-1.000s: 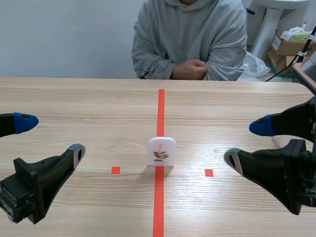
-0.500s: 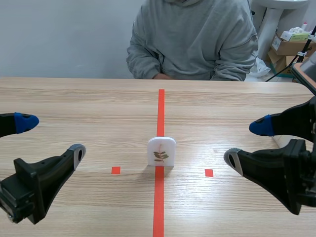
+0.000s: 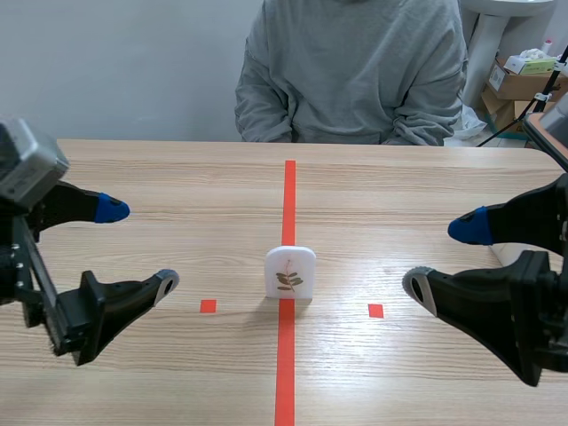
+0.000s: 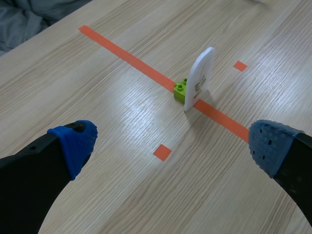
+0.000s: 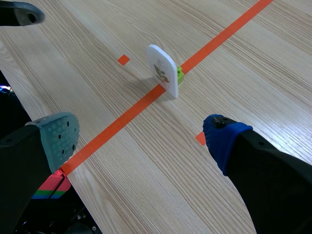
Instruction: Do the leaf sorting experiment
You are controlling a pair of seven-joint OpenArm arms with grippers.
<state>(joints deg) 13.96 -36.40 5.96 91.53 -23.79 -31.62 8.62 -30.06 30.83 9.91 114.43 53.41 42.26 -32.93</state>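
One white arched card (image 3: 290,272) stands upright; brown leaf sprig (image 3: 288,282) printed.

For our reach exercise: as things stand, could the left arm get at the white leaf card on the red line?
Probably yes. The left gripper is open, and only bare table lies between it and the card, which stands upright against a green block.

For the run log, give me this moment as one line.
left pincer open | right pincer open | leaf card upright on centre tape line, green brick at its back, ungripped | person seated across table
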